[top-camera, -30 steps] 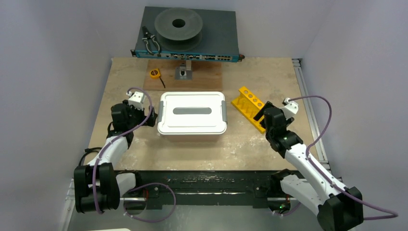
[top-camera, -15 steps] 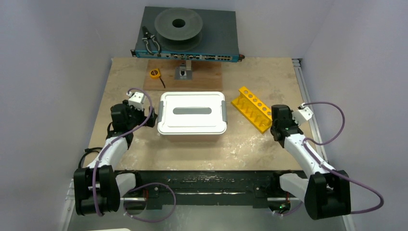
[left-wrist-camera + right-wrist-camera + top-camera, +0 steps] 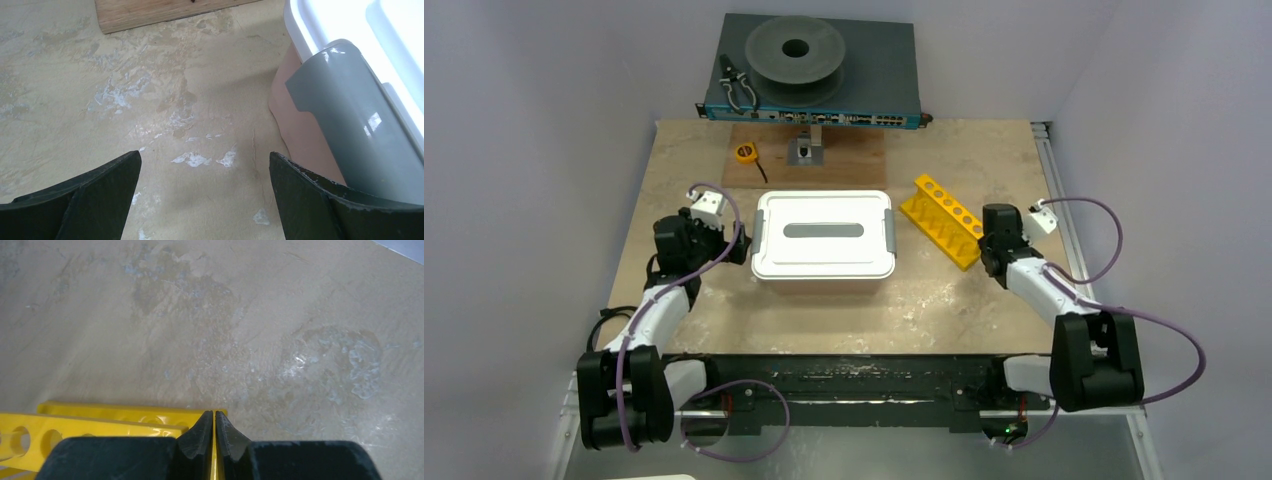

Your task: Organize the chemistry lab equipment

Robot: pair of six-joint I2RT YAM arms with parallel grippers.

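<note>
The yellow holed rack lies slantwise on the table, right of a white lidded box. My right gripper is at the rack's near right end. In the right wrist view it is shut on the thin end wall of the rack, and a yellow sliver shows between the fingertips. My left gripper hovers by the box's left side. Its fingers stand wide open over bare table, with the box's grey latch just to their right. No other lab equipment shows.
At the back, black pliers and a grey spool sit on a dark blue-edged unit. A small yellow tape measure lies on a wooden board. A metal rail runs along the table's right edge.
My right gripper has closed on the rack's near end as the arm came down. The rack has shifted slightly left and away. The left arm has not moved.
</note>
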